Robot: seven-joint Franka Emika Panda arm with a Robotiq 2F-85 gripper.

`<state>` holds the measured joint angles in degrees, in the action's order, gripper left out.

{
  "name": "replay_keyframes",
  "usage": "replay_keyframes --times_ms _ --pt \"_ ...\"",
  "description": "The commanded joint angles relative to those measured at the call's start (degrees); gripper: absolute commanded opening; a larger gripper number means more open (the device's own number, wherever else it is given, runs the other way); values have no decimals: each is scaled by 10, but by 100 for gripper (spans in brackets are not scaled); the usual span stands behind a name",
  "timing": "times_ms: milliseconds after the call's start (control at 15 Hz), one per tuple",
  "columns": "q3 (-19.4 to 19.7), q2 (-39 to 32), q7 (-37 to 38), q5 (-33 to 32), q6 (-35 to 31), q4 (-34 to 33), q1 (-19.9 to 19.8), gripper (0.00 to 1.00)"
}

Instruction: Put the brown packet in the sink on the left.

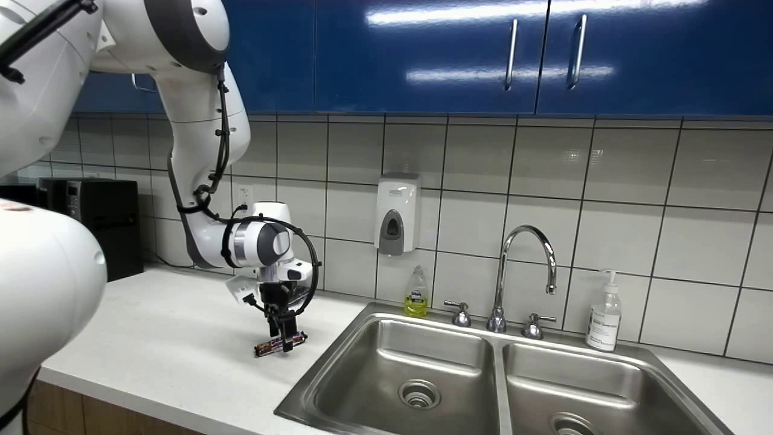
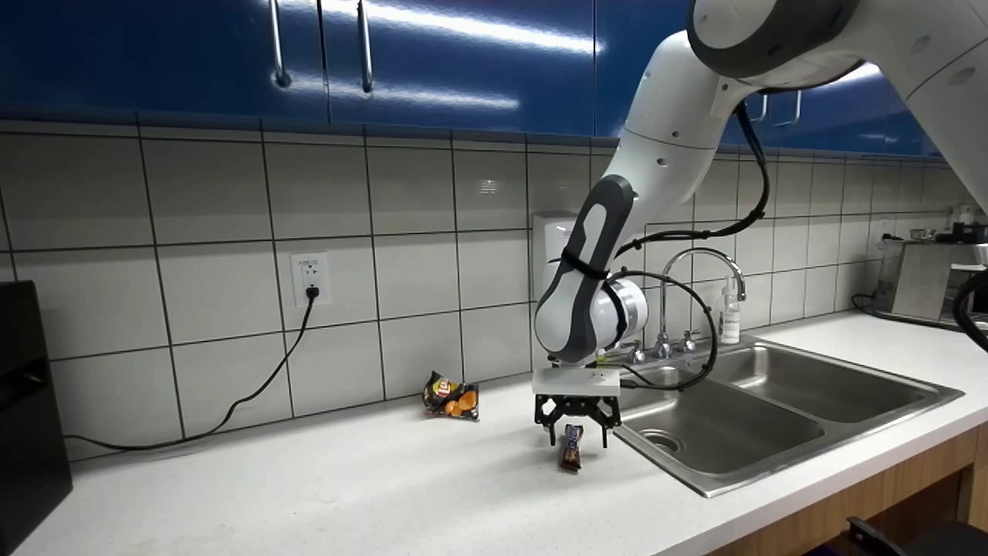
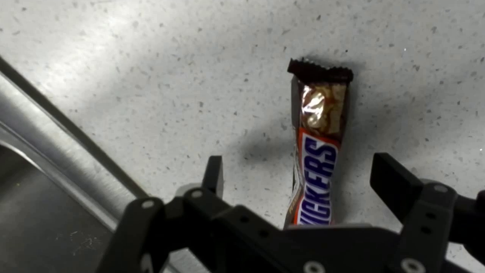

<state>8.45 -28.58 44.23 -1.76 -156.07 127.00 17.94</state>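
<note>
snickers bar [image 3: 317, 148], my target as i read the task, lies on the countertop [image 3: 151, 98] between the fingers [image 3: 394, 180] of my gripper [image 2: 579, 442], which stand apart, holding nothing. only the reach looks done, i judge; closing, lifting and lowering it into the left sink basin [image 1: 441, 362] near the gripper remain.

- Blue cabinets [image 1: 423, 45]: long white streaks of reflected light in both exterior views;
- Wall tiles [image 2: 417, 270]: comparatively dim, darkest toward the top row;
- Countertop [image 3: 151, 113]: pale glare at upper left of the wrist view; soft shadows on both sides of the candy bar [image 3: 318, 151]; a hard glint near its upper end; lettering in focus;
- Sink [image 3: 45, 136], wrist view: dim within, shining along the edge
</note>
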Motion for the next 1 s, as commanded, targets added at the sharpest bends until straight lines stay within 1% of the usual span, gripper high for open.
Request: replay_keyframes --times_ms 0,67,133,333,533,733,800,933 --pt "4 -7 10 -8 9 -15 0 100" --pt "3 -8 7 -6 9 -15 -2 76" --pt "2 -9 5 -5 9 -15 -3 74" --pt "1 -10 4 -5 8 -17 -4 49" --pt "-3 -12 -1 -1 8 -18 -7 27" --pt "-7 -14 -5 4 8 -18 -10 2" --pt "-8 -14 -6 4 9 -19 -11 1" --pt "-8 -14 -6 5 8 -19 -11 4"
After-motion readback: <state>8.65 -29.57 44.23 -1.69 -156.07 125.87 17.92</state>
